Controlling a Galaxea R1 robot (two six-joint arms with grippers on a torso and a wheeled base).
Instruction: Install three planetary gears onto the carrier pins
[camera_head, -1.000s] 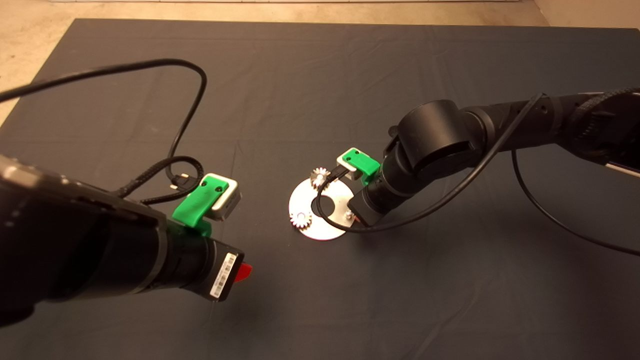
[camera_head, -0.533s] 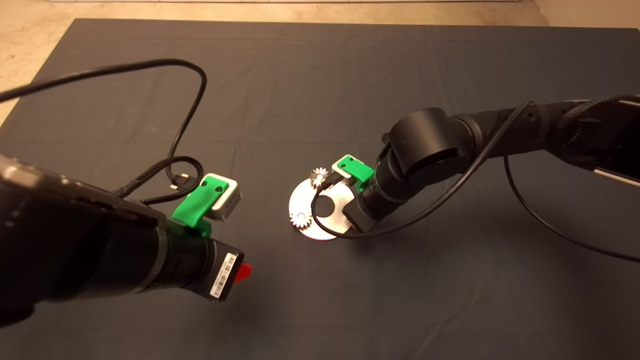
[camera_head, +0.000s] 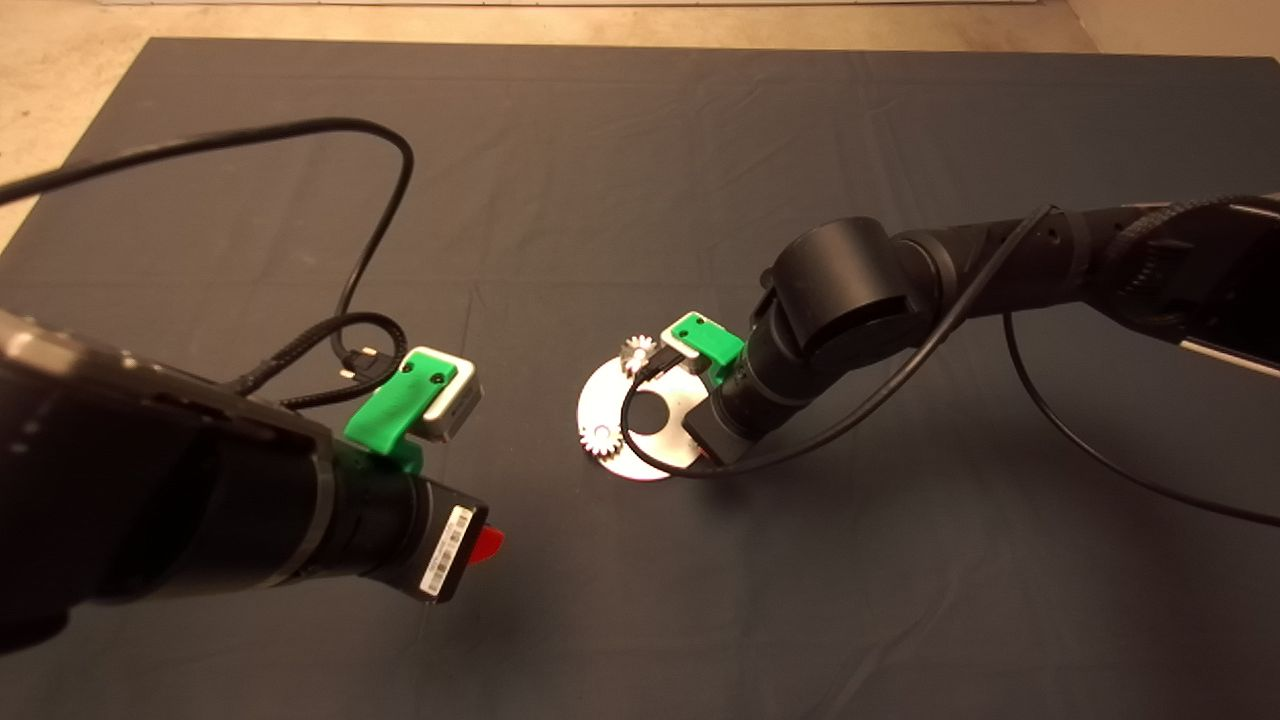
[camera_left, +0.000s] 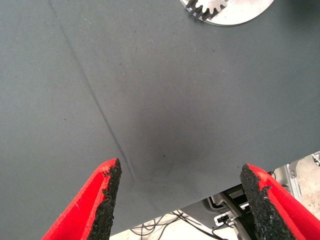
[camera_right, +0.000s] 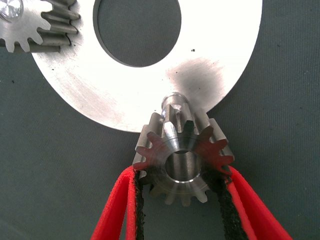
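My right gripper (camera_right: 181, 172) is shut on a planetary gear (camera_right: 182, 160), gripped by its teeth at the right edge of the shiny round plate (camera_right: 150, 90). A bare carrier pin (camera_right: 175, 100) shows just past the gear's rim, and the gear's centre hole looks empty. Another gear (camera_right: 30, 25) sits on a pin across the plate. From above, two gears (camera_head: 637, 352) (camera_head: 601, 437) sit on the plate (camera_head: 655, 455), while the right wrist hides the held one. My left gripper (camera_left: 182, 200) hangs open over bare mat at the lower left.
A black cable (camera_head: 380, 200) loops over the mat's left part. Another cable (camera_head: 640, 440) from the right wrist hangs across the plate. Pale floor (camera_head: 60, 60) lies beyond the mat's far and left edges.
The right arm has shifted a little left and lower over the plate's right edge, now covering the pin that showed there. The left arm has not moved.
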